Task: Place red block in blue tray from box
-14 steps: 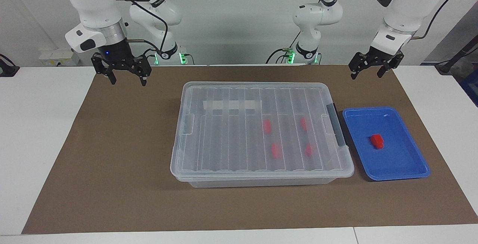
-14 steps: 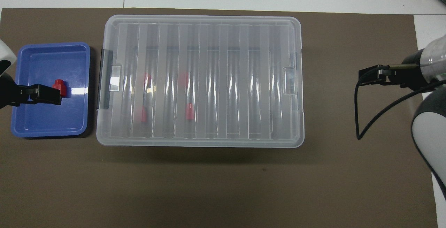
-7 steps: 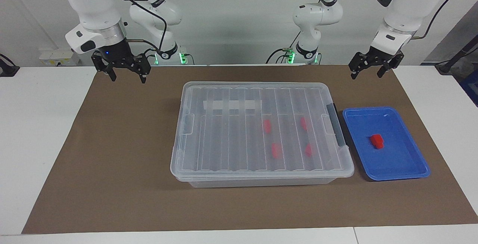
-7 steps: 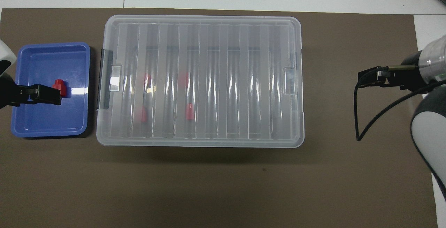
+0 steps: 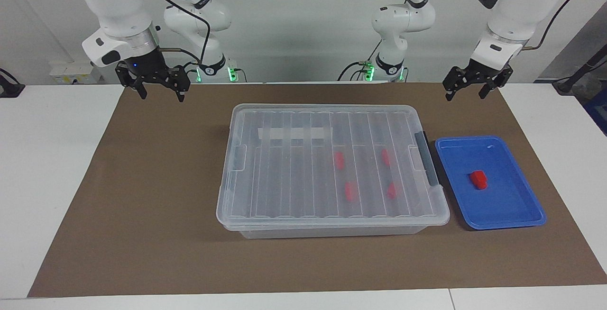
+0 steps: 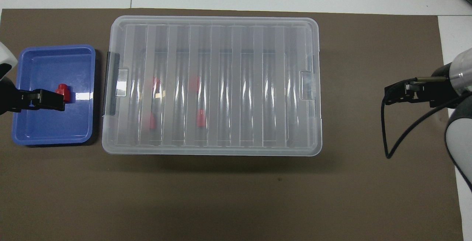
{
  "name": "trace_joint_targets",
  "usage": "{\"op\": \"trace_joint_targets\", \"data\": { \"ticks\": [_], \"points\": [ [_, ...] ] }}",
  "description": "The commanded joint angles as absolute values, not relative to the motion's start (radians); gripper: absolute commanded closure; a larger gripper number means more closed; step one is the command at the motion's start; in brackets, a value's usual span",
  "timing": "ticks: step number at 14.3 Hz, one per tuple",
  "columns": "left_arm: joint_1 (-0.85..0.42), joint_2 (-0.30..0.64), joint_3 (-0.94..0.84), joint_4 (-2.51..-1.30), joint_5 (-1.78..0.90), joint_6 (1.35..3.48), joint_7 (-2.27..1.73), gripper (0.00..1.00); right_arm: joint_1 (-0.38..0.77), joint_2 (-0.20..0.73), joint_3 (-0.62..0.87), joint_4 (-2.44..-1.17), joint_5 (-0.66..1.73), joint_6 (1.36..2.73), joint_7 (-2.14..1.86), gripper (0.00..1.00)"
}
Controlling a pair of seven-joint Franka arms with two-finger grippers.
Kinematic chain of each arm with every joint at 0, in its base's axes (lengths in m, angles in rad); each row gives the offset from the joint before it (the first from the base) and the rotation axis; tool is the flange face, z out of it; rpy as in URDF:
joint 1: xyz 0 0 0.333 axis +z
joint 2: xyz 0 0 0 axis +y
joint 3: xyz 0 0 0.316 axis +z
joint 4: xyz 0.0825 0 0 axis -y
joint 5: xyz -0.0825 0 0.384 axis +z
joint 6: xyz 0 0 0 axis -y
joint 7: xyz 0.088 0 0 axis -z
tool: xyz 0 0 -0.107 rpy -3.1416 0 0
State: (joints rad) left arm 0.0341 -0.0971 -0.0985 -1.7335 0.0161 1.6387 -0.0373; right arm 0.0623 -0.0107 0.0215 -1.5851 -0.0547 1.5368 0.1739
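The red block is lying loose in the blue tray, its long axis running toward and away from the robots. The tray is sitting on the desk beside the lidded box, where four more red blocks are showing through the lid. The left gripper is hanging closest, over the mat beside the tray, jaws spread and empty. The right gripper is waiting over the other end, jaws likewise parted.

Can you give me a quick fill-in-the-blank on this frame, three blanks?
1. The red block outside the box lies in the ____ tray.
2. The clear box has its ribbed lid ____.
3. Through the lid, ____ red blocks show inside.
Missing words: blue; on; four
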Motion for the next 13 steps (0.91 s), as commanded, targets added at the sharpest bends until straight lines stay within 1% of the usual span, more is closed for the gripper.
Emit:
{"op": "trace_joint_targets", "data": {
  "ticks": [1,13],
  "points": [
    [0.038,-0.11,-0.097,-1.744,0.009,1.629,-0.043,0.0,0.069,-0.028,0.009,-1.597,-0.034,1.528,0.19,0.0],
    [0.038,-0.11,-0.097,-1.744,0.009,1.629,-0.043,0.0,0.057,-0.029,-0.003,-1.597,-0.006,1.542,0.183,0.0]
  ]
}}
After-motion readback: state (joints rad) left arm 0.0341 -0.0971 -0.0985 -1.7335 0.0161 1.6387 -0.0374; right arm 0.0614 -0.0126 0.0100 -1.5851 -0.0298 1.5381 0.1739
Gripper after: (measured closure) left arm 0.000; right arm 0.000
